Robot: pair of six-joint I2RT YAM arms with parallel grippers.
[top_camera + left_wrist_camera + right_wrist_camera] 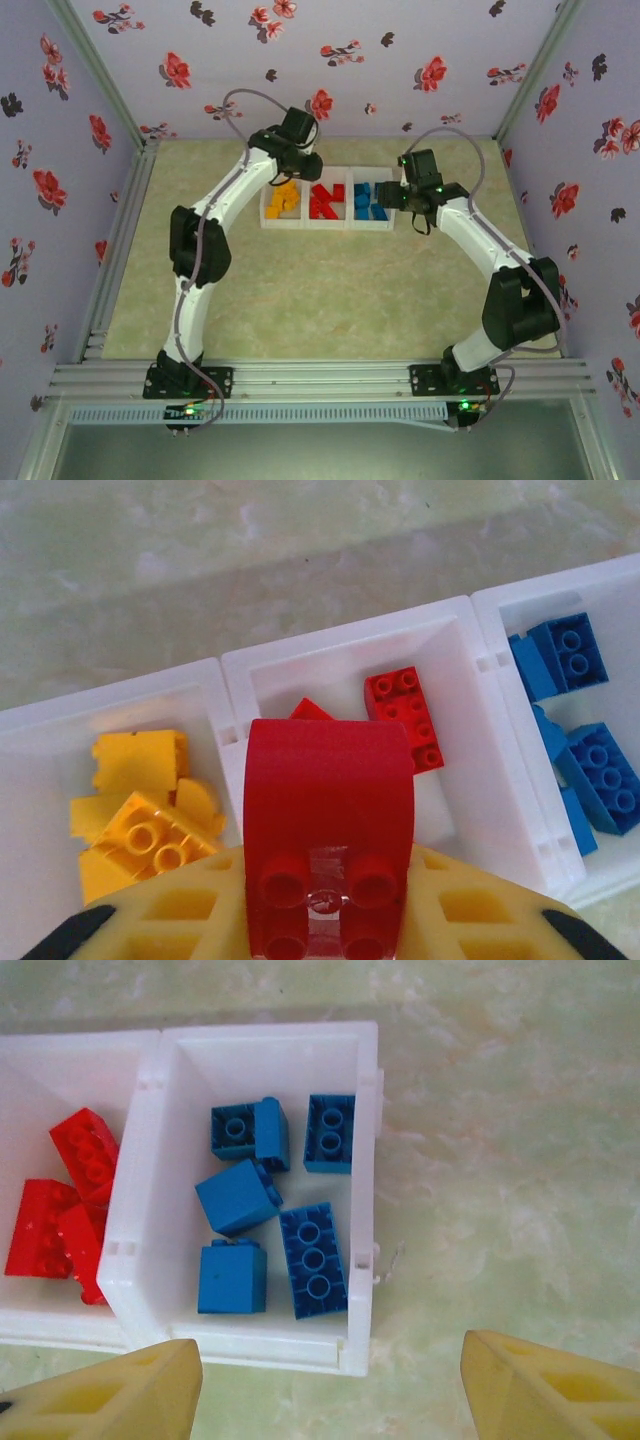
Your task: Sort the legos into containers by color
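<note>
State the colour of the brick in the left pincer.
Red. The brick in the left pincer shows best in the left wrist view.

Location type: enclosed robot test cell, laboratory setting. Indicators: a pale green marbled bench [330, 310] boxed on three sides by lilac wall panels printed with red and black flowers [300, 60]. Silver aluminium extrusion rails [320, 378] run along the near edge, carrying the bolted-down white-and-black left robot arm [215, 235] and right robot arm [490, 250].
</note>
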